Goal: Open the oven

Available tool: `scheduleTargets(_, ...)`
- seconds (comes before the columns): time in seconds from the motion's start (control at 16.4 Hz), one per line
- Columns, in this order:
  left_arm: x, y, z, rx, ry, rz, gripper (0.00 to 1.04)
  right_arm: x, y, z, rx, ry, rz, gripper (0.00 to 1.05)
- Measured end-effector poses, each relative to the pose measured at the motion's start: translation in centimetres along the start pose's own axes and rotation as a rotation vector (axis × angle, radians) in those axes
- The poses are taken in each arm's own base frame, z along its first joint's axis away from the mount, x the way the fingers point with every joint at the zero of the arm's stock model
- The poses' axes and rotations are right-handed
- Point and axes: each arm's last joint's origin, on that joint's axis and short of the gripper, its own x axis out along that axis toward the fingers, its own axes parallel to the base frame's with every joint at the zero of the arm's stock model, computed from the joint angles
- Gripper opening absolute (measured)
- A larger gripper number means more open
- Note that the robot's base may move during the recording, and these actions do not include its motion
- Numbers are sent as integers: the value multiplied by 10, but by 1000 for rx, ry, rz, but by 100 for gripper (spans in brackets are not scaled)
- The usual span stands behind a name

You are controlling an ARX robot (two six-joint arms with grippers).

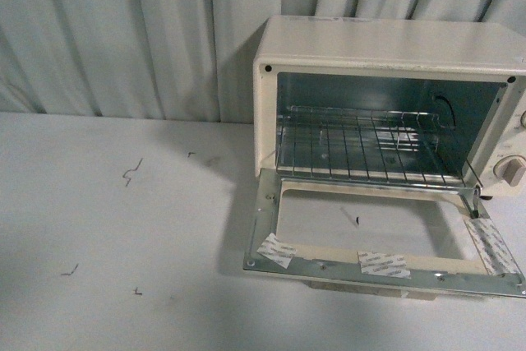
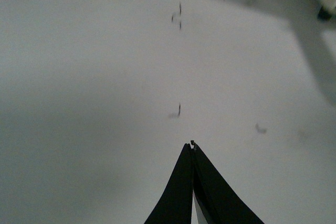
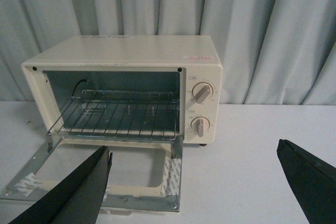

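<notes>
**Oven door down flat, both arms clear of it**

Nearest the robot, the left gripper (image 2: 192,145) hangs over bare white table (image 1: 107,228), its black fingers apart but closing with nothing between them; only a few small dark scuff marks (image 2: 179,109) lie beneath it. The right gripper (image 3: 194,177) is spread wide and holds nothing, with one finger showing at each side of its wrist view and the oven framed between them.

A little farther on, at the right of the table, the oven's door (image 1: 378,244) lies dropped fully open, its inner face up and its metal frame resting level near the tabletop. Strips of tape (image 1: 383,264) are stuck along the near edge and right side of that frame.

Beyond it stands the oven (image 1: 386,47) itself, cavity exposed, the wire rack (image 1: 362,150) sitting level inside, two knobs (image 3: 201,109) on its right panel. A pale curtain (image 1: 123,30) hangs behind.

The task looks done. The risk now, as I judge it, lies with the right arm: a low sweep could catch the projecting door edge and drag the light oven, or lift the door back toward shut.
</notes>
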Motion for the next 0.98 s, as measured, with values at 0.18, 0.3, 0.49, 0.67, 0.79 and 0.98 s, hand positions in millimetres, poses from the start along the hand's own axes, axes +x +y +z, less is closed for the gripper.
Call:
scheduleTargets(0.18, -17, 8, 44, -59, -316, -9, 2, 0, 0, 0, 0, 0, 0, 98)
scheduleTargets(0.3, -37, 15, 65, -76, -462, -12, 2, 0, 0, 0, 0, 0, 0, 98)
scheduleTargets(0.49, -58, 27, 71, -75, -485, -8, 2, 0, 0, 0, 0, 0, 0, 98)
scheduleTargets(0.67, -73, 27, 70, -75, -479, -9, 2, 0, 0, 0, 0, 0, 0, 98)
scheduleTargets(0.79, -81, 27, 66, -75, -454, -10, 2, 0, 0, 0, 0, 1, 0, 98)
scheduleTargets(0.98, -86, 27, 63, -75, -451, -10, 2, 0, 0, 0, 0, 0, 0, 98)
